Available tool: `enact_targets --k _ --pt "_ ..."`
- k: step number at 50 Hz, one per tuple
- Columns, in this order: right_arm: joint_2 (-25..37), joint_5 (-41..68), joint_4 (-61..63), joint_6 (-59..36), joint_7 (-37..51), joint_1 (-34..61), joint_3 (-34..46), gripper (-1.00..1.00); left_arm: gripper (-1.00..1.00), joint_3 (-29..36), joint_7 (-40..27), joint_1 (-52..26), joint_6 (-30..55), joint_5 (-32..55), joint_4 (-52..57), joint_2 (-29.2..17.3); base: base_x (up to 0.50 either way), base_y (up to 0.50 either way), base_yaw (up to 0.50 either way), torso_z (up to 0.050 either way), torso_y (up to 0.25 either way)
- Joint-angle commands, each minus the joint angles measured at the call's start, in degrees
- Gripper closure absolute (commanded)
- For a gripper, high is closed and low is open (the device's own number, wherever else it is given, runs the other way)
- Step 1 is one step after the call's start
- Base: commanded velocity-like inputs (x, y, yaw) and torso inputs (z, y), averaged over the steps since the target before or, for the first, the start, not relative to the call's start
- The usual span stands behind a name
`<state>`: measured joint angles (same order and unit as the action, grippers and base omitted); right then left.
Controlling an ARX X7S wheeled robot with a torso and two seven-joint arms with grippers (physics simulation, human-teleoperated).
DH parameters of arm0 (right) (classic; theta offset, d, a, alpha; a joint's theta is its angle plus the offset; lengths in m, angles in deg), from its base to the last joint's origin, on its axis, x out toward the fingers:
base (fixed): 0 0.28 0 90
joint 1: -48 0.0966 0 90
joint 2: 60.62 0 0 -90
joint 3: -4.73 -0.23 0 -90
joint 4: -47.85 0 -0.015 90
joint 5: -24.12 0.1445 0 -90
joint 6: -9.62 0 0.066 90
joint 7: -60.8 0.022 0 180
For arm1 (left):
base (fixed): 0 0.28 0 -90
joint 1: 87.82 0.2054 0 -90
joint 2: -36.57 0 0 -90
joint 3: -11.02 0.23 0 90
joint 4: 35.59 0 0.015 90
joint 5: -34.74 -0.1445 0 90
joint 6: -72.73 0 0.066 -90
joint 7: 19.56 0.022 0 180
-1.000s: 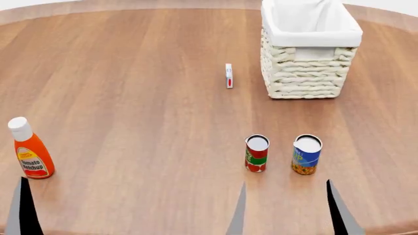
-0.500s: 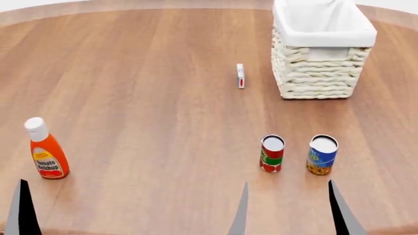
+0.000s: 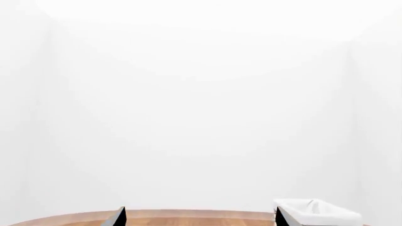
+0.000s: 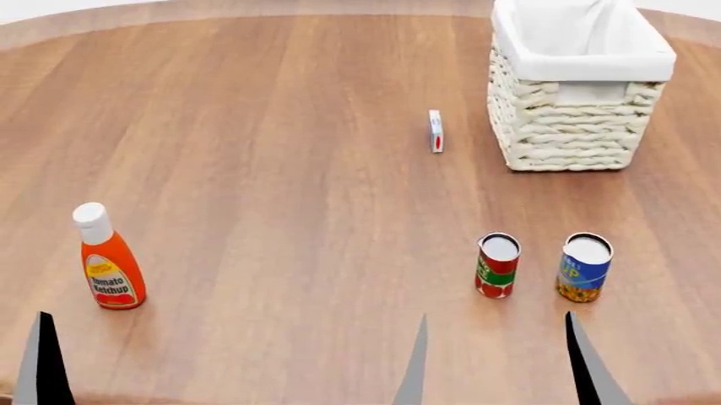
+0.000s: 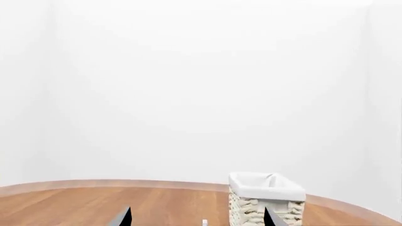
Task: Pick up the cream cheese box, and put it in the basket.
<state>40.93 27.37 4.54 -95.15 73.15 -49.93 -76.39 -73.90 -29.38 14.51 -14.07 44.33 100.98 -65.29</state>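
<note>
The cream cheese box [image 4: 436, 132] is a thin white box with a red mark, standing on edge on the wooden table just left of the basket [image 4: 580, 67]. The basket is woven wicker with a white liner over its rim. The right wrist view shows the box [image 5: 205, 222] far ahead between the fingers and the basket [image 5: 267, 197] beside it. My right gripper [image 4: 499, 371] is open at the table's near edge, in front of the two cans and far from the box. My left gripper [image 3: 199, 219] is open and holds nothing; only one of its fingers [image 4: 43, 363] shows in the head view.
A red-green can [image 4: 497, 265] and a blue-yellow can [image 4: 585, 267] stand upright between my right gripper and the basket. An orange ketchup bottle [image 4: 110, 270] stands near the left finger. The table [image 4: 259, 169] is round and its edge curves behind the basket.
Everything on the table has slid to the right in the head view, so the view has shifted left. The gripper fingers keep their places in the frame.
</note>
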Motion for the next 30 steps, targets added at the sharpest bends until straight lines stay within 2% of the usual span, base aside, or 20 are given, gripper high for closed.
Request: enact_targets --k 1,11,30 --pt "0.30 -0.89 -0.27 -0.56 0.82 0.36 0.97 -1.00 -1.00 0.43 -0.46 0.02 -0.42 -0.06 -0.31 -0.40 0.00 0.00 0.00 0.000 0.000" --pt "0.74 -0.11 -0.16 -0.93 1.00 0.51 1.02 -1.00 -1.00 0.76 -0.85 -0.06 -0.48 0.06 -0.45 -0.78 0.03 0.00 0.00 0.000 0.000" --pt "1.24 0.73 -0.01 -0.85 1.76 0.61 1.15 -1.00 -1.00 1.03 -1.59 -0.26 -1.00 0.30 -0.98 -1.46 0.36 0.00 0.00 0.000 0.000"
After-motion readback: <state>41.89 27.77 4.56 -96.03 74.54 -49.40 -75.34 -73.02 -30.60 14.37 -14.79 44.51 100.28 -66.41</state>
